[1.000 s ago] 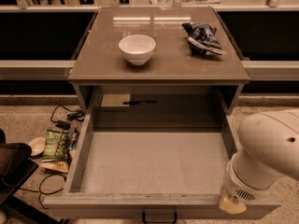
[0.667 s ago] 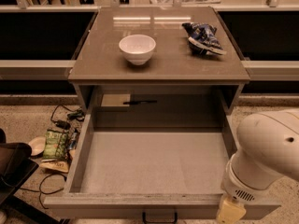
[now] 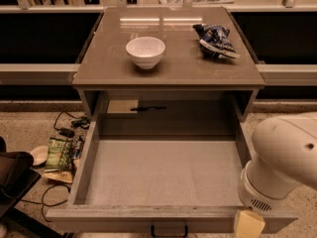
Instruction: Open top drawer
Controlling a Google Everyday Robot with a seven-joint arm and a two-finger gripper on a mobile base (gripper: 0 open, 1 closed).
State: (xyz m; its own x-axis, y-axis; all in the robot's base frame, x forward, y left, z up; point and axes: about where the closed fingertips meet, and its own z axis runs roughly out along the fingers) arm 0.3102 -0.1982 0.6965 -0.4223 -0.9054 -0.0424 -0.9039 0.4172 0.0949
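Observation:
The top drawer (image 3: 163, 170) is pulled far out toward the camera. Its deep grey inside is open to view and holds a small pale object and a thin black one at the back. Its flat grey front (image 3: 99, 220) runs along the bottom edge, with the small black bar handle (image 3: 169, 230) at its centre. My white arm (image 3: 285, 162) is at the lower right, over the drawer's front right corner. Of the gripper (image 3: 249, 225) only a tan piece shows below the arm, at the right end of the drawer front.
A white bowl (image 3: 145, 51) and a blue snack bag (image 3: 216, 39) sit on the cabinet top (image 3: 109, 68). Snack packets (image 3: 59, 155) and cables (image 3: 67, 125) lie on the floor to the left. A dark object (image 3: 12, 180) stands at the lower left.
The tan gripper piece has slipped a little lower at the drawer's front right corner. The drawer stays pulled out as before.

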